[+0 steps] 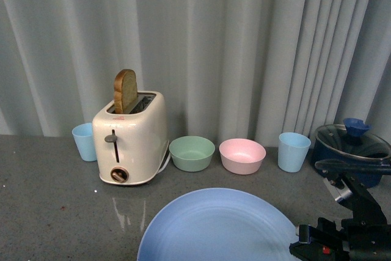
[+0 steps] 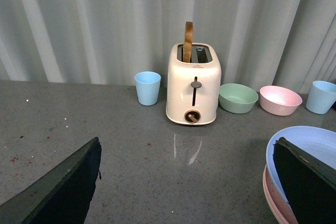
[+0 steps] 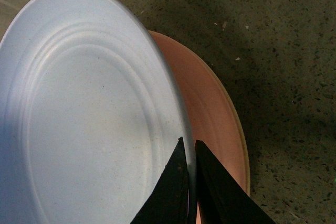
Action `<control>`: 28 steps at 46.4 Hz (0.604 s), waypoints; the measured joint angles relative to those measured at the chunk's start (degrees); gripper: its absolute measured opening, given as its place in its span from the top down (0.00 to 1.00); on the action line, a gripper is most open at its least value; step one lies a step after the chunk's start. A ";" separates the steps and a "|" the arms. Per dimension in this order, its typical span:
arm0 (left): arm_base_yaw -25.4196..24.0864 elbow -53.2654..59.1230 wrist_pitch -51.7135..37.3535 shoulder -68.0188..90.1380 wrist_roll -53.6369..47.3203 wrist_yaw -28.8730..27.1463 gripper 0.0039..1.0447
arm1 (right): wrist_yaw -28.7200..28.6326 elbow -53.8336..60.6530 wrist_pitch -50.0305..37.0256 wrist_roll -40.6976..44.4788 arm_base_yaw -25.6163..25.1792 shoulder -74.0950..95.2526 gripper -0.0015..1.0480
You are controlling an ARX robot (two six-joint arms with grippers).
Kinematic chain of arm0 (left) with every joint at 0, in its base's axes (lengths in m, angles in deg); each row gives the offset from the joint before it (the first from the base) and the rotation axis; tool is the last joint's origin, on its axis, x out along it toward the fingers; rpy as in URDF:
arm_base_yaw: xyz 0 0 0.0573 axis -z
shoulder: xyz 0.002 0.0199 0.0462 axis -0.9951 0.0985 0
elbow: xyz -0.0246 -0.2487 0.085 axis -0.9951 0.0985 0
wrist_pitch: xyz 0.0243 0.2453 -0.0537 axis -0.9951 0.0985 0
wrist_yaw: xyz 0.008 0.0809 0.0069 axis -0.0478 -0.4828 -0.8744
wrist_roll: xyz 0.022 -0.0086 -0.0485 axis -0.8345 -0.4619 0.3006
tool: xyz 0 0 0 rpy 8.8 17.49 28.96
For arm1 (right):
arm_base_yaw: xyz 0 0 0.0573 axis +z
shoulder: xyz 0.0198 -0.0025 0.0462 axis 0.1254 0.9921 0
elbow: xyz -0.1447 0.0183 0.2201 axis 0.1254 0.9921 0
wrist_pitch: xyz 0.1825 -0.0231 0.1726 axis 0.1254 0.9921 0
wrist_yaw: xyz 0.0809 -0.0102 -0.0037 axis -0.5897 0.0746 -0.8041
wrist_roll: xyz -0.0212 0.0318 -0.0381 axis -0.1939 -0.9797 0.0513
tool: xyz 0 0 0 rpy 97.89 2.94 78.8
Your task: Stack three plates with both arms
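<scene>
The light blue plate is at the front centre of the grey counter. My right gripper is shut on its rim, one finger above and one below, and holds it over the pink plate. A cream-beige plate rim shows under the pink one. The right arm shows at the front right in the front view. My left gripper is open and empty over bare counter, left of the plates. Its one finger overlaps the light blue plate and pink plate in the left wrist view.
At the back stand a cream toaster with a bread slice, two light blue cups, a green bowl, a pink bowl and a blue pot with glass lid. A grey curtain hangs behind.
</scene>
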State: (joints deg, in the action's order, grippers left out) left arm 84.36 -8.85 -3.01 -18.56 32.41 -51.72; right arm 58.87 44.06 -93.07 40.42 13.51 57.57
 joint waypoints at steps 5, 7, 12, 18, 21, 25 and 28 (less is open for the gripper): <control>0.00 0.00 0.00 0.00 0.00 0.00 0.06 | 0.00 0.00 0.00 0.00 -0.28 0.50 0.97; 0.00 0.00 0.00 0.00 0.00 0.00 0.06 | 0.02 0.00 0.00 0.00 -0.33 0.63 0.97; 0.00 0.00 0.00 0.00 0.00 0.00 0.06 | 0.48 0.00 0.20 0.22 -0.37 0.94 0.97; 0.00 0.00 0.00 0.00 0.00 0.00 0.06 | 0.42 0.00 0.72 0.35 -0.37 1.11 0.94; 0.00 0.00 0.00 0.00 0.00 0.00 0.06 | 0.22 -0.02 0.90 0.35 -0.37 1.16 0.85; 0.00 0.00 0.00 0.00 0.00 0.00 0.06 | 0.04 -0.02 1.36 0.37 -0.50 1.16 0.70; 0.00 0.00 0.00 0.00 0.00 0.00 0.06 | -0.02 -0.02 1.92 0.42 -0.87 1.03 0.58</control>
State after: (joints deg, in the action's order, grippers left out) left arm 84.36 -8.85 -3.01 -18.56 32.41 -51.72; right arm 58.85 44.04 -91.15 40.83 12.64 58.60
